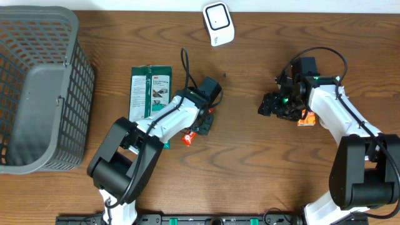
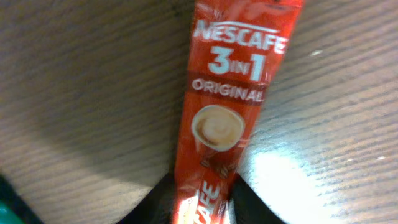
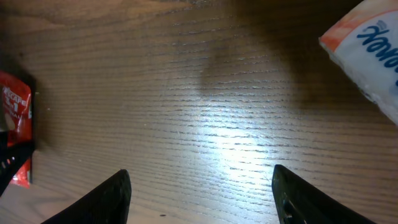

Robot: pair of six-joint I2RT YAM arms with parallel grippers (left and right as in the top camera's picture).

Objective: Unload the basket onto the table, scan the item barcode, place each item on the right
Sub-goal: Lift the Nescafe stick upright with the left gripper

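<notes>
A red Nescafe 3in1 sachet (image 2: 224,112) lies lengthwise on the wooden table, printed side up; no barcode shows on this face. My left gripper (image 2: 202,202) has its dark jaws pressed against both sides of the sachet's near end. From overhead the left gripper (image 1: 201,125) sits mid-table with the sachet's red end (image 1: 187,138) sticking out. The white scanner (image 1: 218,23) stands at the table's far edge. My right gripper (image 1: 270,105) hovers open over bare wood (image 3: 200,180), nothing between its fingers.
A green 3M packet (image 1: 150,90) lies just left of the left arm. A grey mesh basket (image 1: 78,94) fills the left end of the table. An orange-and-white packet (image 1: 305,117) rests beside the right gripper, also seen at the right wrist view's top right (image 3: 367,50).
</notes>
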